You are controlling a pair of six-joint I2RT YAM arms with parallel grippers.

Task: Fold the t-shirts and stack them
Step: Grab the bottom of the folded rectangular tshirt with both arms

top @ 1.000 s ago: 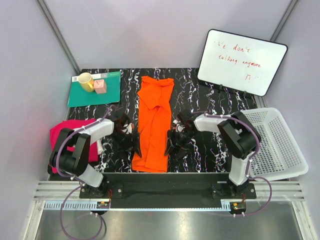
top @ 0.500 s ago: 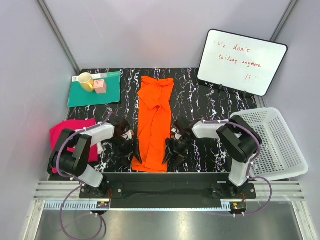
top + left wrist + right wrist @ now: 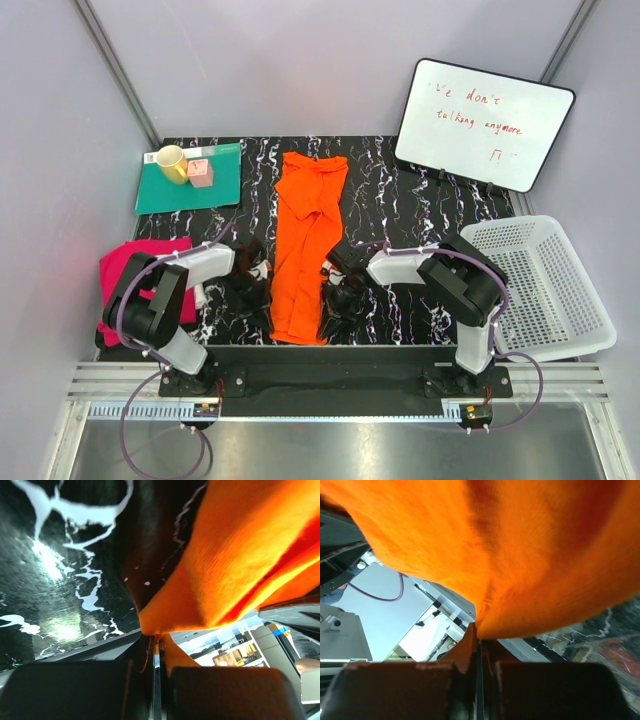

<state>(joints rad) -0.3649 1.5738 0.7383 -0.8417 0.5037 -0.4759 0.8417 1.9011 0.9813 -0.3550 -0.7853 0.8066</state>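
An orange t-shirt lies folded lengthwise in a narrow strip down the middle of the black marbled table. My left gripper is shut on its near left corner, and the orange cloth bunches right at the closed jaws. My right gripper is shut on the near right corner; orange fabric fills the right wrist view above the pinched jaws. A magenta-pink t-shirt lies folded at the table's left edge, behind my left arm.
A teal mat at the back left carries a yellow mug and a small pink block. A whiteboard leans at the back right. A white perforated basket stands at the right edge.
Both grippers slid toward me along the shirt's sides to its near corners and closed on the cloth. The shirt's near hem has narrowed between them.
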